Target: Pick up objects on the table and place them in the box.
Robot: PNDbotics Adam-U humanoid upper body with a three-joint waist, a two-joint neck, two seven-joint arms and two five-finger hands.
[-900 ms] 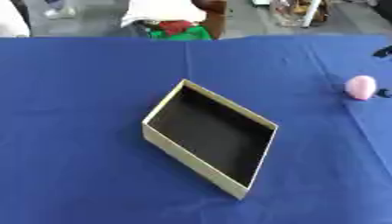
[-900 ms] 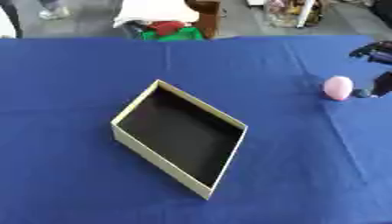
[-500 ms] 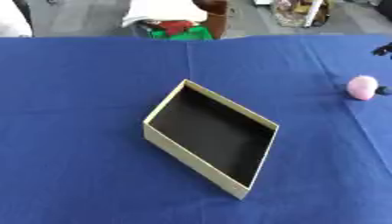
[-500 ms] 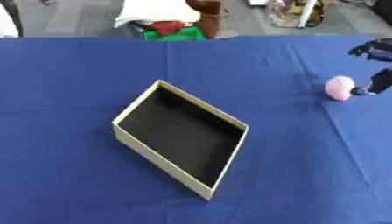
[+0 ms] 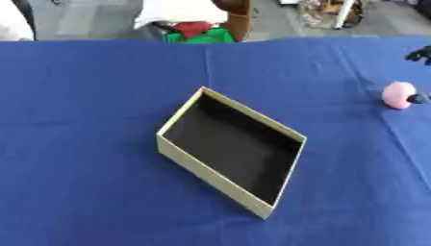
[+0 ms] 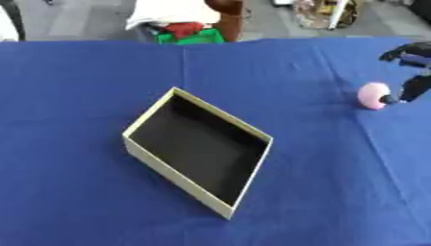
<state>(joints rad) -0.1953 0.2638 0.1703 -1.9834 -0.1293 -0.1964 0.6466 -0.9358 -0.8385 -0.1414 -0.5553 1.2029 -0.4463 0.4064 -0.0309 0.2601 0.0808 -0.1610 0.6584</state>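
An open cardboard box [image 5: 212, 178] with a dark, empty inside lies cornerwise on the blue table [image 5: 84, 96], near the middle. A small round pink object [image 6: 373, 95] rests on the cloth at the right. My right hand [image 6: 412, 81] comes in from the right edge just beside it, fingers spread above and one dark fingertip [image 6: 389, 99] against the pink object's right side; it is open and not closed round it. Most of that hand is cut off by the edge. My left hand shows in neither view.
Beyond the table's far edge stand a green and red thing [image 5: 195, 32] under a white one, and a brown piece of furniture. Folds run through the cloth near the pink object.
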